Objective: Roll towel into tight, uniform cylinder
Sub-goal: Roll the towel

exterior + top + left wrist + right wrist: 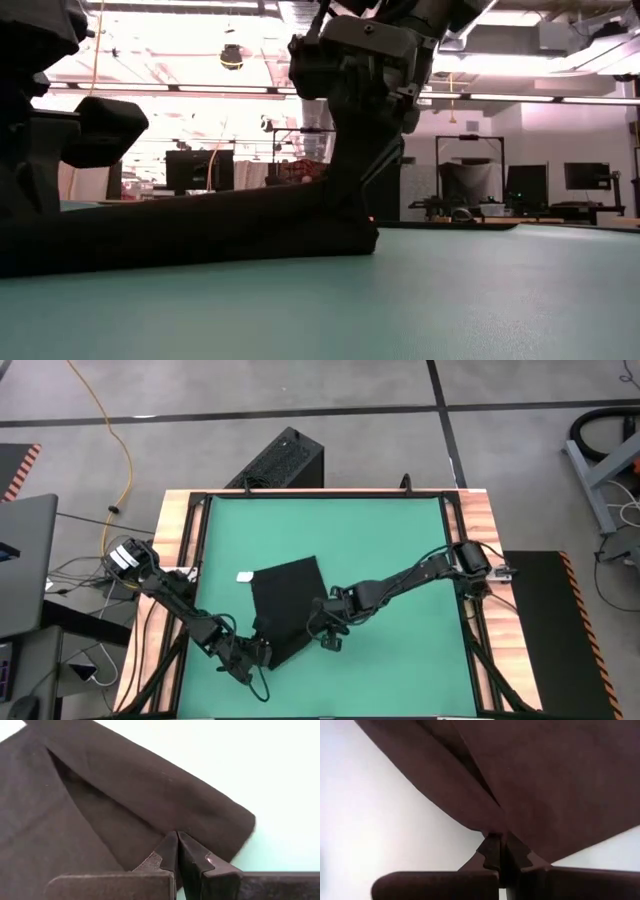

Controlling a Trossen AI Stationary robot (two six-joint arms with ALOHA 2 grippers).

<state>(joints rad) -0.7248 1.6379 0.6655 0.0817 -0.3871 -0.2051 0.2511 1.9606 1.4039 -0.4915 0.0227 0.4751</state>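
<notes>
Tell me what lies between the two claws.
In the high view, only the black towel spans between the left claw and the right claw; each is shut on a folded edge, on the green mat.

black on green
plain black towel [285, 605] with a white tag [244, 575], on a plain green mat [390, 540] edged by wood-grain table [175, 530].

Left gripper [262, 652] and right gripper [328, 642] both clamped shut, low.

left pincer [176, 836] (closed), pinching folded towel [100, 805]
</notes>
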